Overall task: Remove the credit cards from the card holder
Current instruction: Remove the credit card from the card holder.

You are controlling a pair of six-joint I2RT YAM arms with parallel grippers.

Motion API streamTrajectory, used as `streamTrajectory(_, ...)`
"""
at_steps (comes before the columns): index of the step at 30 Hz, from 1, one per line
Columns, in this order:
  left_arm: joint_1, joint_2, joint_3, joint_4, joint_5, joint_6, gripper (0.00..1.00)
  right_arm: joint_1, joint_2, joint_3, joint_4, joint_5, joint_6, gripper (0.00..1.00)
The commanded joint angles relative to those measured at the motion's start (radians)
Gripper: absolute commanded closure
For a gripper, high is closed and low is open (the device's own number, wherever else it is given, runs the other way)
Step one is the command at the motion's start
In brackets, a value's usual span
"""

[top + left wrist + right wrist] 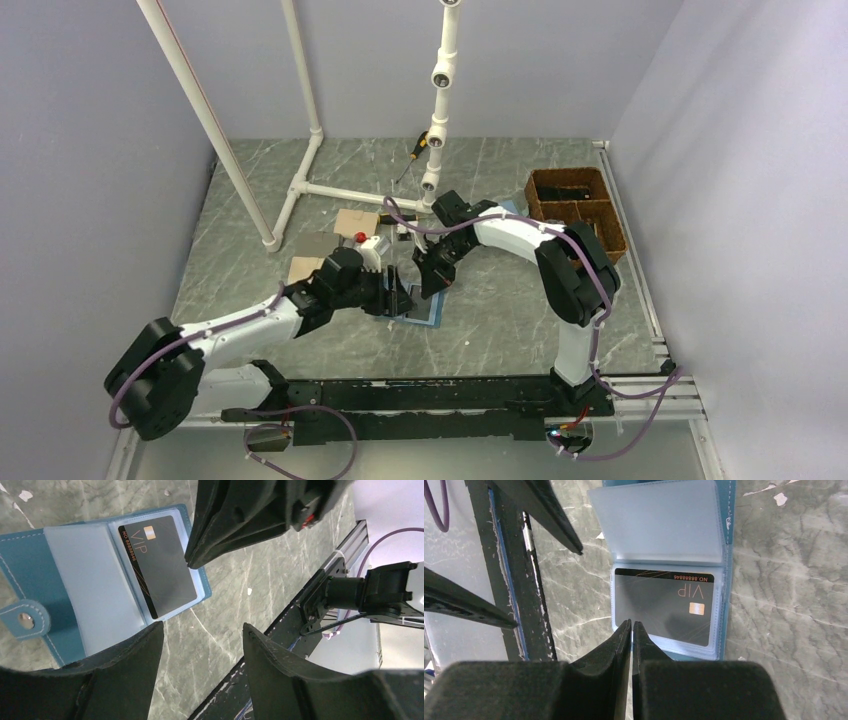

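The card holder (pixel 22 565) lies open on the marble table, teal-blue with clear sleeves; it also shows in the top view (pixel 428 313) and the right wrist view (pixel 725 555). A dark grey "VIP" credit card (pixel 162 562) sits in one clear sleeve, also seen in the right wrist view (pixel 664 605). My right gripper (pixel 631 623) is shut, its tips at the card's sleeve edge; in the left wrist view it (pixel 190 562) points down onto that edge. My left gripper (pixel 203 626) is open and empty, above the holder's left half.
A brown basket (pixel 575 208) stands at the back right. Tan blocks (pixel 355 221) and a white PVC pipe frame (pixel 300 190) are behind the holder. A black rail (pixel 420 395) runs along the near edge.
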Motion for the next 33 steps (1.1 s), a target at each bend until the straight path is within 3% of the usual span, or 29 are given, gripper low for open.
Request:
streamTrajectory(1, 0.003, 0.067, 0.055, 0.094, 0.049, 0.02, 0.36, -0.016, -0.029, 0.041, -0.035, -0.028, -0.056, 0.92)
streamTrajectory(14, 0.004, 0.105, 0.023, 0.151, -0.006, 0.038, 0.35, -0.037, -0.043, 0.047, -0.082, -0.024, -0.115, 0.92)
streamTrajectory(20, 0.004, 0.149, 0.043, 0.137, -0.034, 0.049, 0.4, -0.037, -0.027, 0.048, -0.089, 0.001, -0.121, 0.92)
streamTrajectory(33, 0.02, 0.229, 0.057, 0.139, -0.051, 0.102, 0.44, -0.037, 0.014, 0.039, -0.034, 0.073, -0.04, 0.93)
